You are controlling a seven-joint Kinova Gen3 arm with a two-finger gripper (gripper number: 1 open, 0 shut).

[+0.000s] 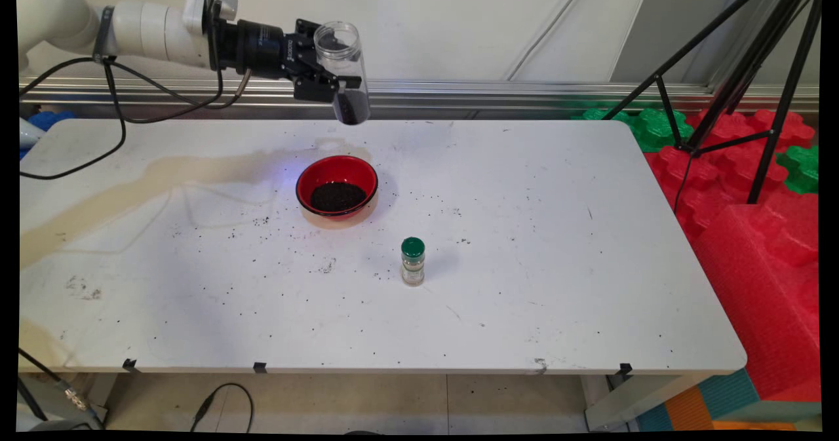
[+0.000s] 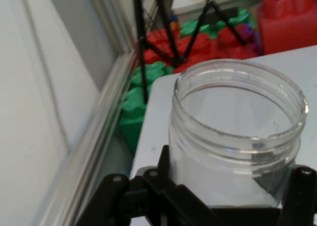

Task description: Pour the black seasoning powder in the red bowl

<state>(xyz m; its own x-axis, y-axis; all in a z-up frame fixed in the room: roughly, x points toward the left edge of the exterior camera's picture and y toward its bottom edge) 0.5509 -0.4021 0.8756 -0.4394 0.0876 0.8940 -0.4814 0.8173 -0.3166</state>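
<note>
While the white table [image 1: 524,244] stretches across most of the main view, shadowed tan along its left side and peppered with dark specks, we see red and green foam blocks [image 1: 754,185] stacked beside its right edge and a black tripod [image 1: 754,67] standing among them. Next in size, the white arm [image 1: 131,28] reaches in from the upper left, black cables [image 1: 118,120] looping beneath it, and carries its gripper [image 1: 334,67] high above the table's far edge. We find its fingers [image 1: 314,90] pinching a clear plastic jar [image 1: 344,67] at mid-height; the jar stands nearly upright, mouth open at the top, with a dark granular heap settled in its bottom. From the hand view we look into the jar's threaded rim [image 2: 237,102], the black fingers [image 2: 302,191] pressed against both sides of its wall. Below and slightly left of the jar, a red bowl [image 1: 337,177] rests on the table, holding a mound of the same dark grains. Smallest of all, a spice bottle [image 1: 413,262] with a green cap stands upright near the table's middle, well apart from the bowl.
</note>
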